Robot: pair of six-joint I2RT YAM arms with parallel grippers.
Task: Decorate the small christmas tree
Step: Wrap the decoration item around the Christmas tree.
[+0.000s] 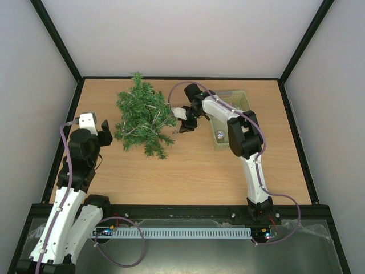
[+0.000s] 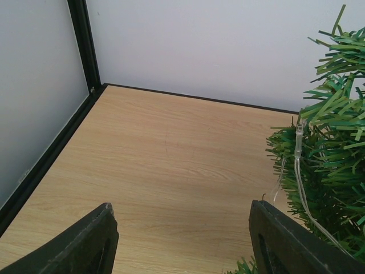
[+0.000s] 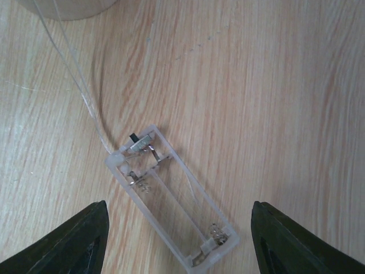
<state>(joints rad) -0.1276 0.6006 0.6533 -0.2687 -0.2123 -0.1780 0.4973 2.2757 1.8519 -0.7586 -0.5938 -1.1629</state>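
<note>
Tree: tree [image 1: 142, 117] stands at the back left of centre of the table [image 1: 188, 177], apparently upright, with a clear light wire [image 2: 299, 171] strung through its branches.
Right gripper: right gripper [image 1: 187, 124] hangs just right of the tree, jaws spread, nothing between them. An empty clear battery box [image 3: 171, 200] lies flat below, set diagonally to the jaws.
Left gripper: left gripper [image 2: 182, 234] sits low by the tree's left side, jaws apart and holding nothing.
Basket: pale green basket [image 1: 242, 94] lies right of the tree, partly under the right arm, with a silver ball [image 1: 220, 136] inside.
Risk 1: the box is wired to the tree, so lifting or carrying it far would likely tug lights loose or tip the tree.
Risk 2: smooth plastic taken at an angle may twist or slip out.
Risk 3: the left fingers are near the branches, and an advance could snag the wire.
Surface: smooth pale wood grain, offering little friction to hold the box in place.
Room: plain light walls [image 1: 182, 34] on three sides, black frame along the edges.
</note>
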